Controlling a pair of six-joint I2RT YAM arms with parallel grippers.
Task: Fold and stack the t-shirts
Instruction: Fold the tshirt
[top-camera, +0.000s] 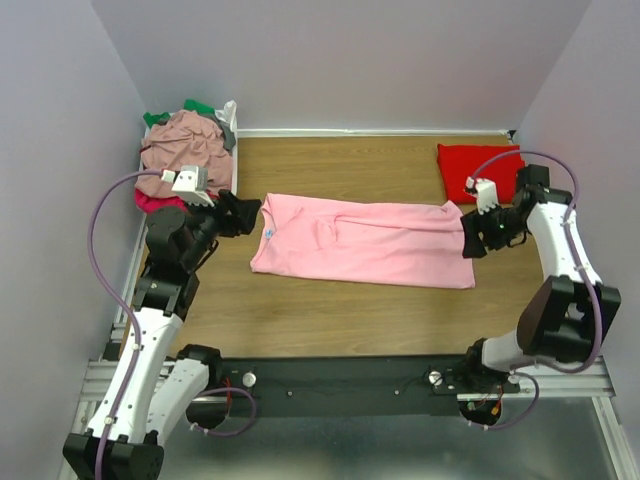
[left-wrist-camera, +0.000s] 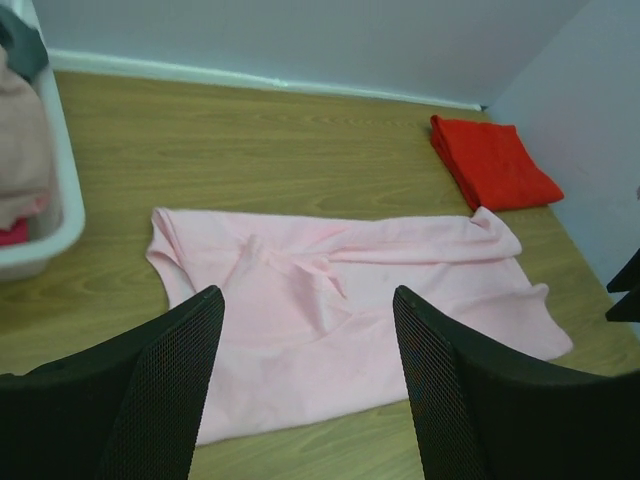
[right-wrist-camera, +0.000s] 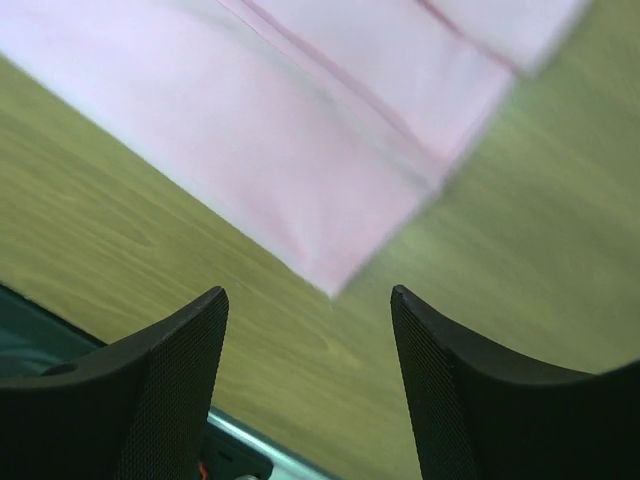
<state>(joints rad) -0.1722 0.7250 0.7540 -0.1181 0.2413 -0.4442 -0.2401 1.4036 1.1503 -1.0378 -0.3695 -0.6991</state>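
Observation:
A light pink t-shirt (top-camera: 360, 240) lies folded lengthwise across the middle of the wooden table, with its small blue neck label (top-camera: 269, 235) at the left end. A folded bright red t-shirt (top-camera: 478, 170) rests at the back right. My left gripper (top-camera: 252, 212) hovers open at the pink shirt's left end, nothing between its fingers (left-wrist-camera: 170, 380). My right gripper (top-camera: 470, 240) stands open just off the shirt's right end, and its wrist view shows the pink shirt's corner (right-wrist-camera: 335, 270) lying free on the table.
A white plastic basket (top-camera: 228, 130) at the back left holds a heap of dusty rose (top-camera: 185, 145), magenta and green shirts. Walls close in the table (top-camera: 350, 300) at the back and both sides. A metal rail (top-camera: 350, 375) runs along the near edge.

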